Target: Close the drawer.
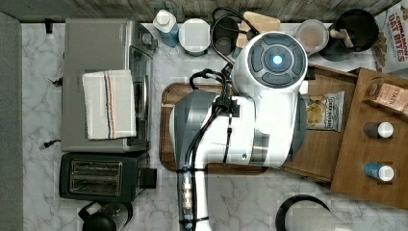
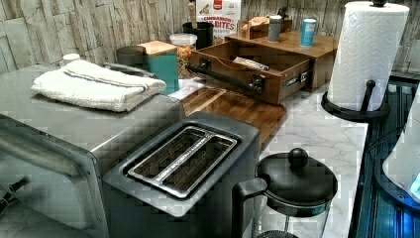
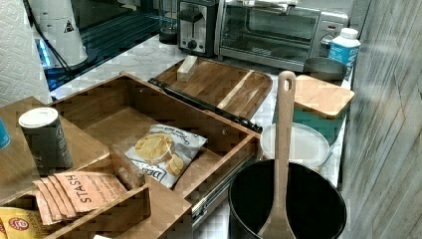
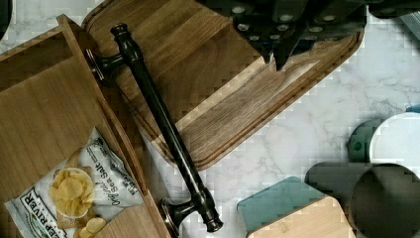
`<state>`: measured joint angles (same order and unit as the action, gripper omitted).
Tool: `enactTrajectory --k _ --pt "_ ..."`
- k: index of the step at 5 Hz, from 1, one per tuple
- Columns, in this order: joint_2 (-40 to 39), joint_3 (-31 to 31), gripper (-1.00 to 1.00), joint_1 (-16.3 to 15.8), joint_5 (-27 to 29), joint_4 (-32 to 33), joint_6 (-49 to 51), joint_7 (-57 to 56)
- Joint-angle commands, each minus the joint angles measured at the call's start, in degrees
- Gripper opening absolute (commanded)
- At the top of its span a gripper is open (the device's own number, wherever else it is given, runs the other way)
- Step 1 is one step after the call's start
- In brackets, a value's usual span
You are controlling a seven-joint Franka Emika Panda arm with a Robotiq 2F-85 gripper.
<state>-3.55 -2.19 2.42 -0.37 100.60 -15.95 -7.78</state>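
White marble counter, toaster, toaster oven, wooden tray, paper-towel holder

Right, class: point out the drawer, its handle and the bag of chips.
drawer (image 3: 107,102): right view, inner back wall.
handle (image 4: 163,121): wrist view, middle of the dark bar.
bag of chips (image 3: 161,152): right view, middle of the bag, lying in the drawer.

toaster, paper towel roll, chip bag
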Motion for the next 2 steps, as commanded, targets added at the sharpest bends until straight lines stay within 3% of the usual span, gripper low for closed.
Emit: enactTrajectory --k 1,2 --pt "-0.01 -0.05 -1.0 0.09 -0.01 -0.02 0.0 0.0" --pt "-0.39 0.09 -1.0 0.25 -0.46 3.96 -5.49 -5.62"
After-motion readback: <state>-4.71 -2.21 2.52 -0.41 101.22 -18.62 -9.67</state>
